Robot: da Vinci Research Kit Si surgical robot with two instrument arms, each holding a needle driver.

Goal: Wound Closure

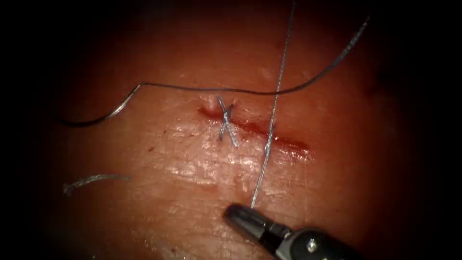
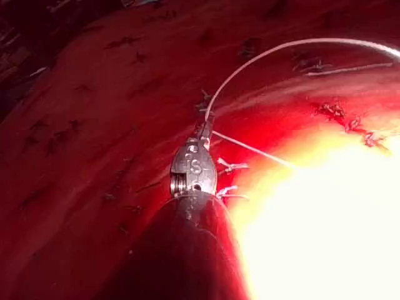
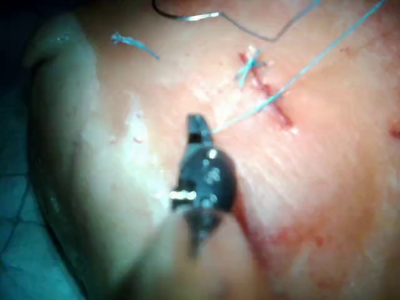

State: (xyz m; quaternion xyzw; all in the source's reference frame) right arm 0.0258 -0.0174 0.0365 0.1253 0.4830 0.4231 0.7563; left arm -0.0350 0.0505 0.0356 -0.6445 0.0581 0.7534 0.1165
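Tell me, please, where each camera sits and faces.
Endoscope view: above and in front, facing the cut; right claw shut on the thread; needle lies free on the tissue, left of it.
Left wrist view: along its shaft at the left claw, shut on thread.
Right wrist view: along its shaft at the right claw.
Both endoscope and right wrist views show the cut.

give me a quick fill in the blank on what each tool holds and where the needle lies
1. The right tool has its jaws shut on the ____.
2. The needle lies on the tissue, ____ of the cut.
3. The left tool grips the ____.
4. A finished stitch crosses the ____.

Missing: thread; left; thread; cut
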